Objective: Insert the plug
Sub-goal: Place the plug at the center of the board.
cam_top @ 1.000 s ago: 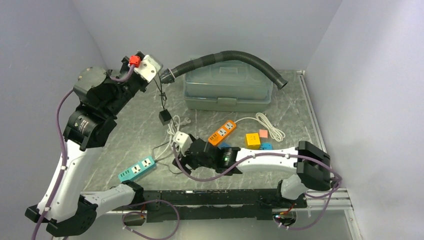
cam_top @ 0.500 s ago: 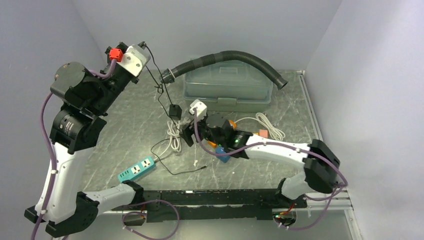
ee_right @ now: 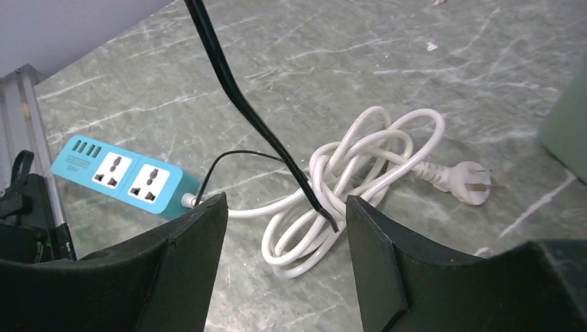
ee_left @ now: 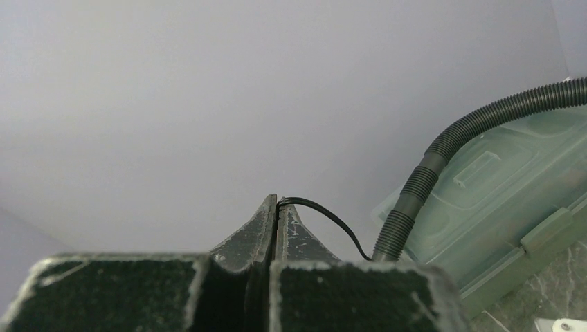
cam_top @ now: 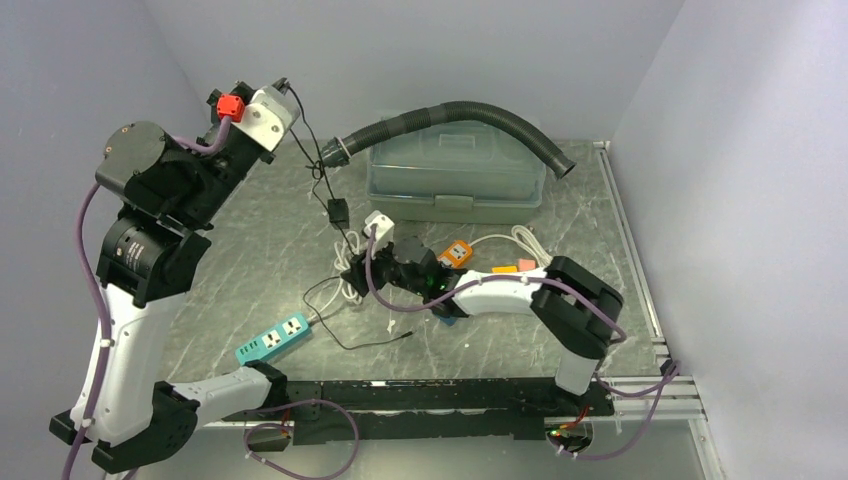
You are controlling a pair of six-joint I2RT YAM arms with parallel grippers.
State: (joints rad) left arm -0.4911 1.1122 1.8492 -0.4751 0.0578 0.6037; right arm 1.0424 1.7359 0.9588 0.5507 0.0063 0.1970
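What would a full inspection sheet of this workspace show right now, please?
Surface: grey marbled table.
Job's things: teal power strip lies flat, sockets up; black adapter hangs in the air on its black cable.
Clutter: clear lidded box, black corrugated hose arching over it, orange power strip.
Grippers: left gripper raised, shut on the black cable; right gripper open, the cable passing between its fingers.
Cables: white cord coiled, plug lying free; second white cord beside the orange strip.
Surroundings: plain pale walls; metal rails at the table's edges; yellow, pink and blue blocks by the orange strip.
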